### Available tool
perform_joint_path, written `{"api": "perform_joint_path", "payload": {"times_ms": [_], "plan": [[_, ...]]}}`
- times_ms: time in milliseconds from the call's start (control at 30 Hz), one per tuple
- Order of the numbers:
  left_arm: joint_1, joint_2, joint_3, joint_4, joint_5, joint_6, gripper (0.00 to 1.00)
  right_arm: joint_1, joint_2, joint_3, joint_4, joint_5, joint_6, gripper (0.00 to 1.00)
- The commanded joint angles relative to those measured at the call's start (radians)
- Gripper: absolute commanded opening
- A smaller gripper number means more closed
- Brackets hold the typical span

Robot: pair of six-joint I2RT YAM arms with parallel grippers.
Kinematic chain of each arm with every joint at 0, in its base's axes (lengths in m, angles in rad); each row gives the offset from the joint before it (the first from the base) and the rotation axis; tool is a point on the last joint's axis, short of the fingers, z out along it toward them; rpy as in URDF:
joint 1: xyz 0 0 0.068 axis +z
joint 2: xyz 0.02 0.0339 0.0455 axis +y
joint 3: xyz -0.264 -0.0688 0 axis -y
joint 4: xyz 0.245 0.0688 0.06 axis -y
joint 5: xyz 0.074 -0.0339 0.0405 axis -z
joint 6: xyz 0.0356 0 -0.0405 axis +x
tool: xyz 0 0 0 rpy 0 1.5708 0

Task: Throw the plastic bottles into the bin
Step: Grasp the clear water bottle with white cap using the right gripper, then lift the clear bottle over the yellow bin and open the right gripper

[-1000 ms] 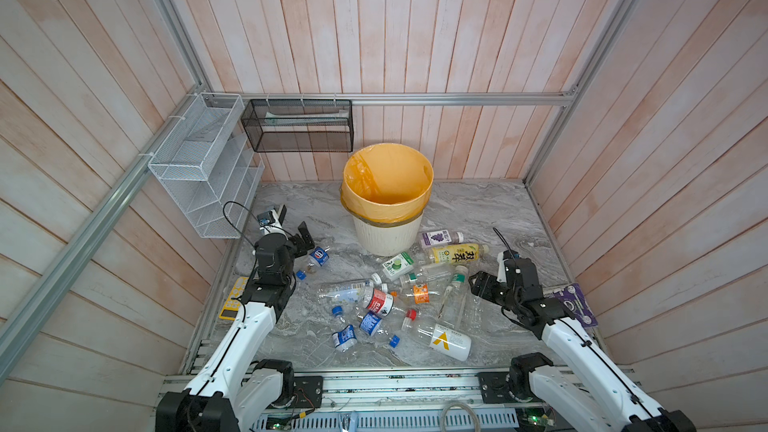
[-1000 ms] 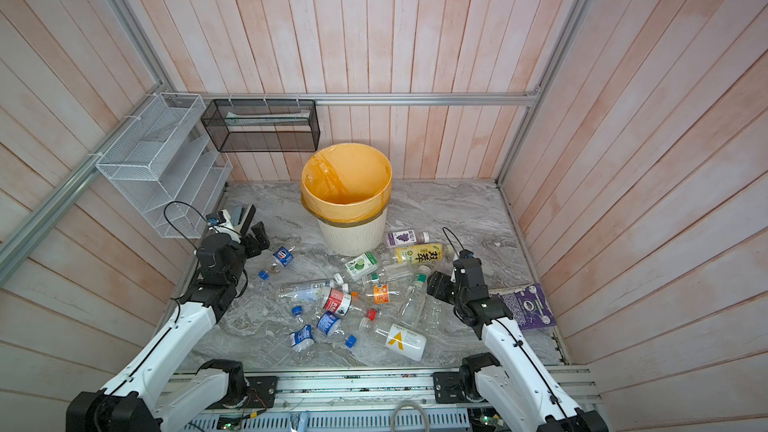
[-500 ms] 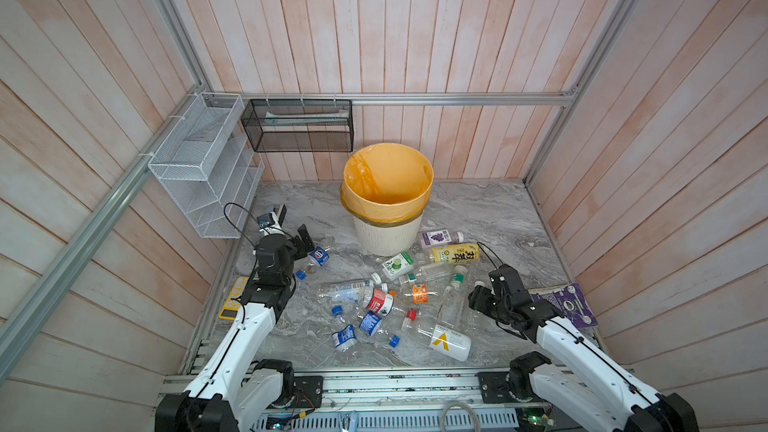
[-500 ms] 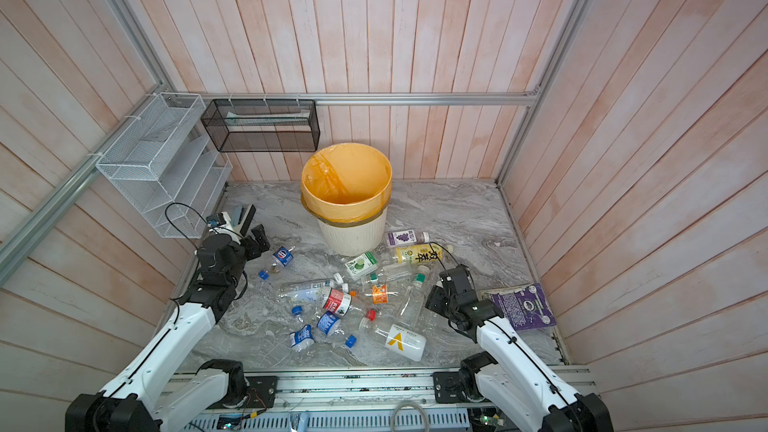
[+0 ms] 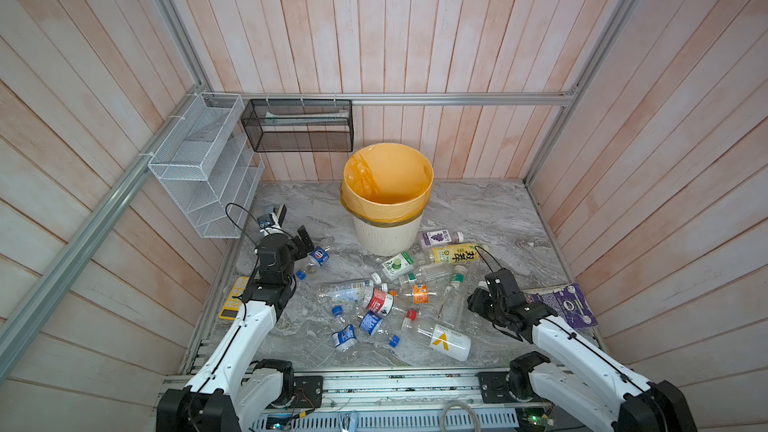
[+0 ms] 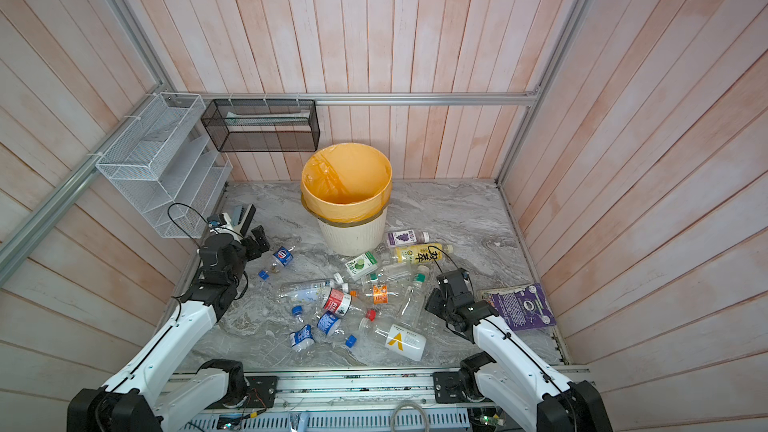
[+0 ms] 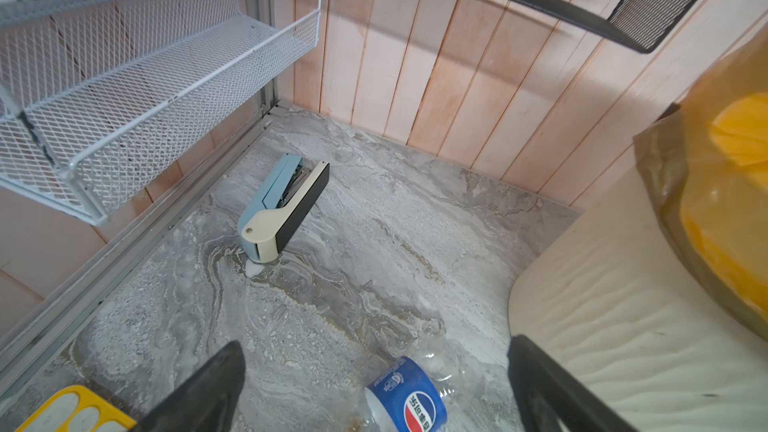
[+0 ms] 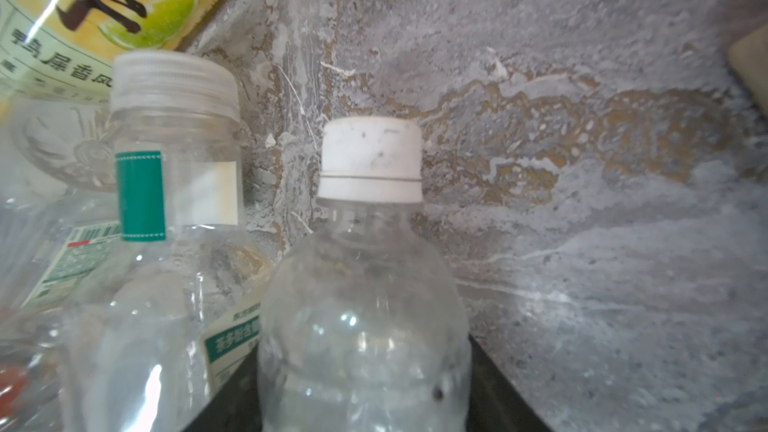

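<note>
1. Right wrist view gives us a clear white-capped bottle [image 8: 361, 305] lying on the marble floor [image 8: 582, 243], its lower body cut off by the frame edge. The right gripper [image 8: 361, 392] has a dark finger close along each side of it. We cannot tell whether they already pinch it.
2. Beside it we see a blurred green-banded bottle [image 8: 166, 201] and a yellow-label bottle [image 8: 83, 14], cropped at the corner.
3. In both top views the right arm covers most of that white-capped bottle.
4. Left wrist view shows us the left gripper [image 7: 374, 344] with fingers spread wide and holding nothing. A blue-label bottle [image 7: 407, 401] lies between them, cut off by the frame edge. Only a corner of the calculator [image 7: 75, 409] shows.
5. In a top view the plastic bottles [image 5: 382, 301] lie scattered on the floor in front of the bin [image 5: 386, 238], which stands near the back wall. We struggle to separate the clear ones.
</note>
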Motion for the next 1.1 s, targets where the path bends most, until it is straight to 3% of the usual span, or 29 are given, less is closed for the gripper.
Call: {"api": "perform_joint_path", "payload": {"times_ms": [0,233,367,633,733,800,933,1067], "plan": [[-0.001,0.035,0.051,-0.065,-0.050,-0.023,1.00,0.003,-0.020,0.036,-0.016,0.089,0.010,0.53],[0.001,0.074,0.066,-0.084,-0.042,-0.039,1.00,-0.049,-0.225,0.192,-0.053,0.272,-0.062,0.48],[0.002,0.119,0.089,-0.119,-0.028,-0.058,1.00,-0.116,-0.260,0.283,0.057,0.221,-0.126,0.48],[0.002,0.194,0.126,-0.197,0.012,-0.062,1.00,-0.136,0.076,0.588,0.272,-0.056,-0.204,0.47],[0.002,0.225,0.143,-0.220,0.037,-0.057,1.00,-0.116,0.281,0.822,0.346,-0.221,-0.195,0.47],[0.002,0.253,0.158,-0.240,0.054,-0.056,1.00,-0.040,0.454,1.054,0.307,-0.288,-0.244,0.49],[0.001,0.301,0.191,-0.278,0.086,-0.048,1.00,0.029,0.717,1.460,0.124,-0.308,-0.303,0.62],[0.001,0.335,0.212,-0.308,0.091,-0.036,1.00,0.032,0.893,1.727,-0.076,-0.354,-0.371,1.00]]}}
